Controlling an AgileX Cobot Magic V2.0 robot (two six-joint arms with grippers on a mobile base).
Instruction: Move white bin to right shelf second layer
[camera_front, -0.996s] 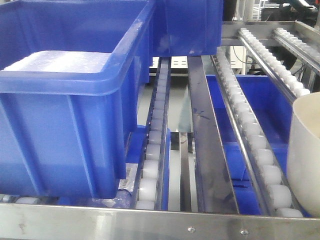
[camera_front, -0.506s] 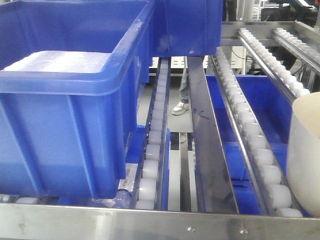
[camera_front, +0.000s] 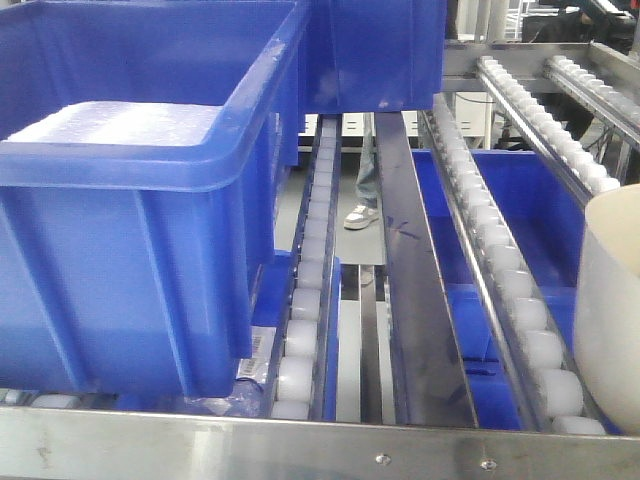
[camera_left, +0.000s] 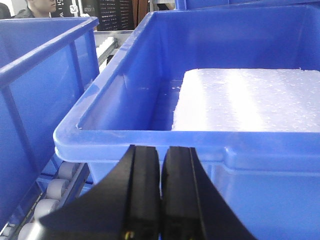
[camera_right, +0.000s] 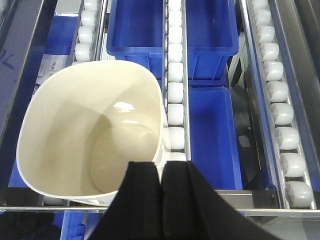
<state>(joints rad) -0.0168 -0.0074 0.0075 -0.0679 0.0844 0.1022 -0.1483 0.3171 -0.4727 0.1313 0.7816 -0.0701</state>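
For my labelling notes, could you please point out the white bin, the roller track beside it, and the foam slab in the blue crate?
white bin (camera_right: 75, 135): right wrist view, on its inner wall.
roller track (camera_right: 175, 95): right wrist view, on a white roller.
foam slab (camera_left: 250, 100): left wrist view, on its top face.

On the roller level (camera_front: 500, 270), a blue crate (camera_front: 150, 250) fills the span from 9 to 7 o'clock in the front view. The white bin (camera_front: 610, 310) blocks the 3 o'clock edge. Between them the tracks lie bare from 6 up to 12, where a second crate (camera_front: 385, 55) closes the far end. Lower crates (camera_right: 172, 30) sit beneath, apparently well clear of the rollers.
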